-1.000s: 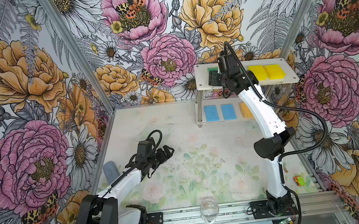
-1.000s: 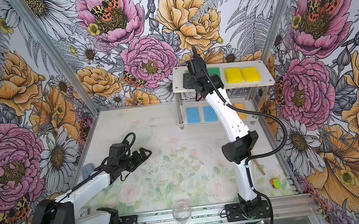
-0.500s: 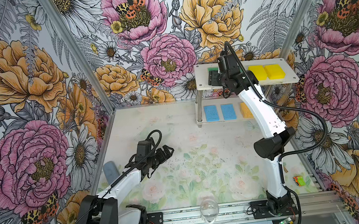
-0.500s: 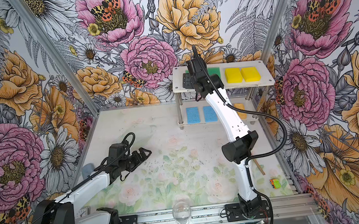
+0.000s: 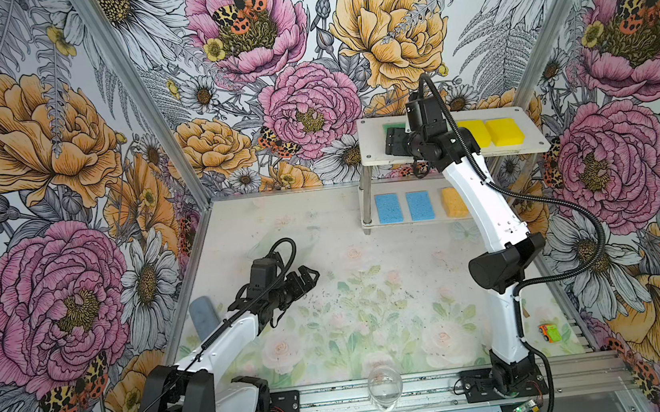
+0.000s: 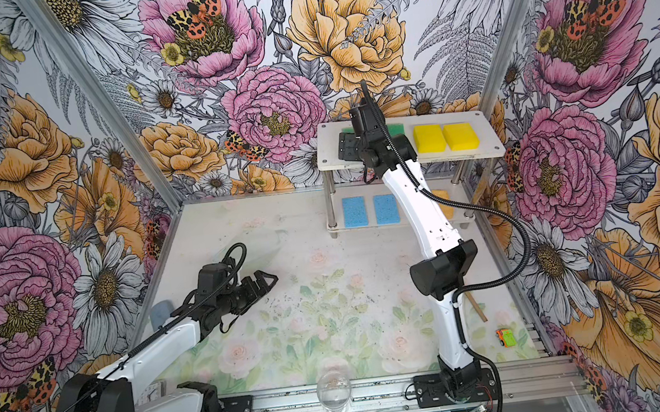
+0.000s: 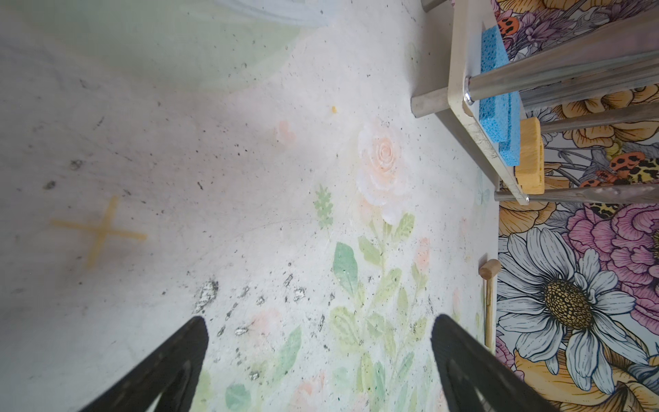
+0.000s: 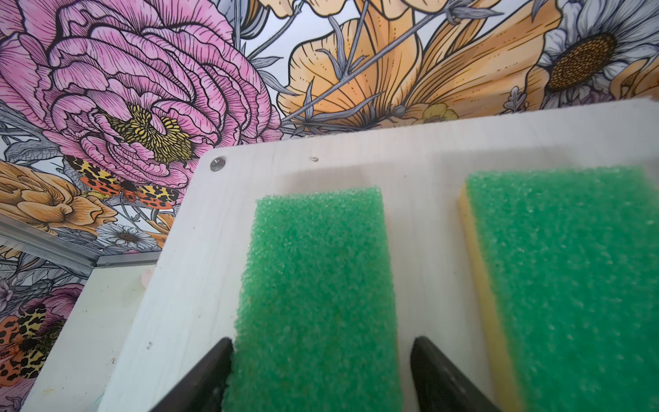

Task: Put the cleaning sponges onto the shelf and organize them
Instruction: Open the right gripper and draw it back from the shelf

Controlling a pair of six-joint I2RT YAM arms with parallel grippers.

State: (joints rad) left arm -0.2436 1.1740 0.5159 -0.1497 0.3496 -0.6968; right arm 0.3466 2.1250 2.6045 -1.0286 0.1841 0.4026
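Note:
The shelf (image 5: 373, 156) stands at the back right. On its top board lie two thick yellow sponges (image 5: 488, 132) and two green-topped sponges, mostly hidden behind my right arm in both top views. Two blue sponges (image 5: 403, 207) and an orange-yellow sponge (image 5: 453, 202) lie on the lower board. In the right wrist view my right gripper (image 8: 321, 342) stands open astride the left green sponge (image 8: 317, 278), which rests flat on the board. One finger touches it and the other is clear. The second green sponge (image 8: 570, 285) lies beside it. My left gripper (image 5: 310, 276) hangs open over the table.
A grey-blue cylinder (image 5: 203, 316) stands by the left wall. A clear glass (image 5: 385, 389) sits at the front edge. A small toy car (image 5: 549, 332) and a wooden stick (image 6: 474, 306) lie at the right side of the table.
My right gripper's jaws have spread apart around the green sponge on the top board. The left arm has moved slightly.

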